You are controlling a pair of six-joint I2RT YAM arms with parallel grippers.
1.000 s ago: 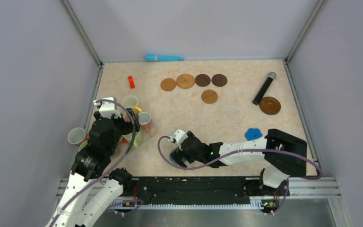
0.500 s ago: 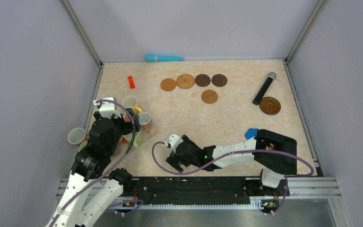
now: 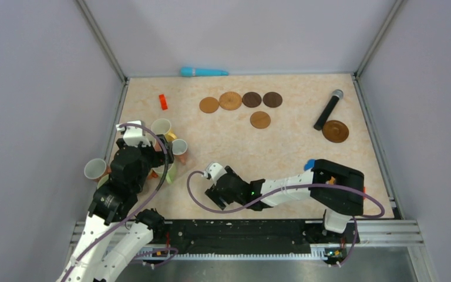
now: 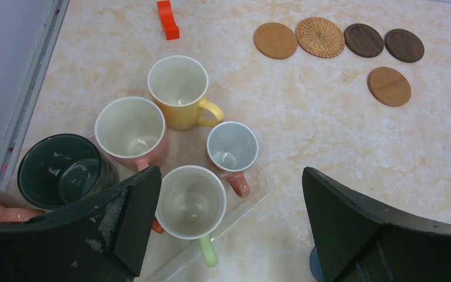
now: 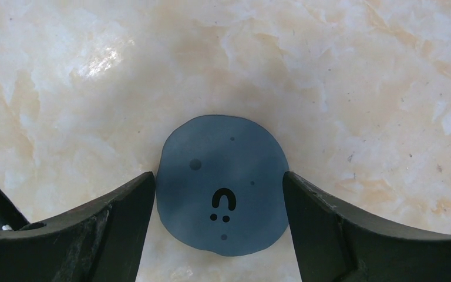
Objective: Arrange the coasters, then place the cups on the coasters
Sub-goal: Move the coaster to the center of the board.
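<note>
A grey-blue coaster (image 5: 222, 185) with a small black mark lies flat on the table. My right gripper (image 5: 218, 179) straddles it, and its fingers touch the rim on both sides. That gripper (image 3: 214, 197) is low at the near middle of the table. Several brown coasters (image 3: 241, 101) lie at the back, and another one (image 3: 335, 131) lies at the right. My right arm mostly covers a bright blue coaster (image 3: 309, 164). My left gripper (image 4: 228, 176) hangs open above a cluster of cups: yellow (image 4: 178, 88), pink (image 4: 130, 126), dark (image 4: 59, 170), green-handled (image 4: 191, 201) and small orange-handled (image 4: 232, 147).
The cups stand on a clear plastic tray (image 4: 252, 194) by the left wall. Another cup (image 3: 96, 169) sits at the table's left edge. A red block (image 3: 163, 101), a teal object (image 3: 202, 72) and a black microphone (image 3: 327, 110) lie towards the back.
My right arm has swung left along the near side, covering more of the blue coaster, and its jaws have narrowed onto the grey-blue coaster. The left arm has not moved.
</note>
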